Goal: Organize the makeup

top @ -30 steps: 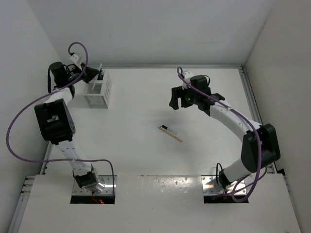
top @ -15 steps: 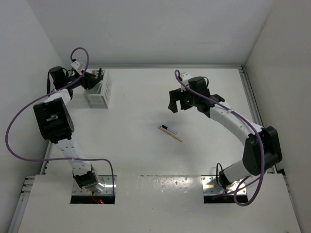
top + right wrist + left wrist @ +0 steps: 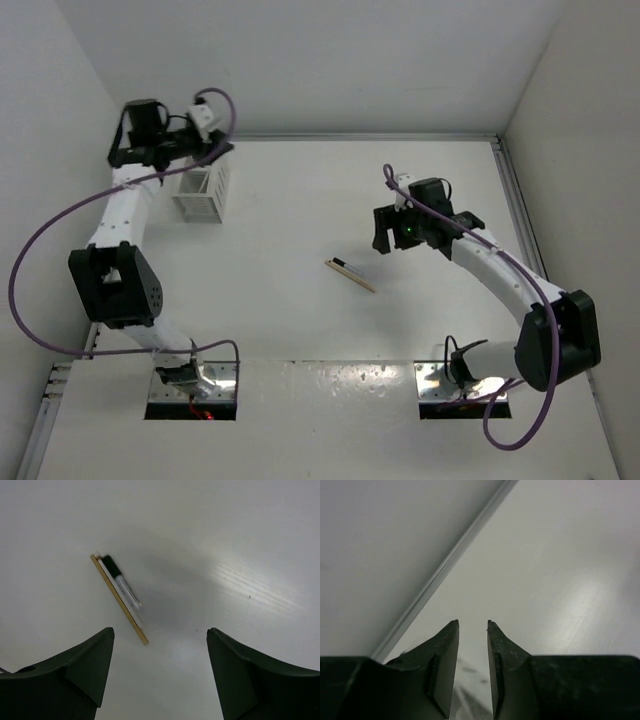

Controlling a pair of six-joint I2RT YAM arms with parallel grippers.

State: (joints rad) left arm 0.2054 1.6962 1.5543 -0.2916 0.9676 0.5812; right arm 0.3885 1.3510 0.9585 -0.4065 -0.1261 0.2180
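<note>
Right end effector (image 3: pixel 159 632) gaping near makeup sticks (image 3: pixel 120 584), left end effector (image 3: pixel 472 625) ajar by rack (image 3: pixel 200 195)

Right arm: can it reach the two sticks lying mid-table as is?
Probably yes. The right gripper hangs open near the tan stick and black-and-white stick, lying side by side on the table with nothing in between.

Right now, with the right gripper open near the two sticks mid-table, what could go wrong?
1. The tan stick and the black-and-clear stick lie flat, touching side by side; the open right gripper may pinch both or flick one away.
2. Both are thin, so its fingers could scrape the table and slip.
3. The left gripper hangs close by the white rack and might bump it.
</note>
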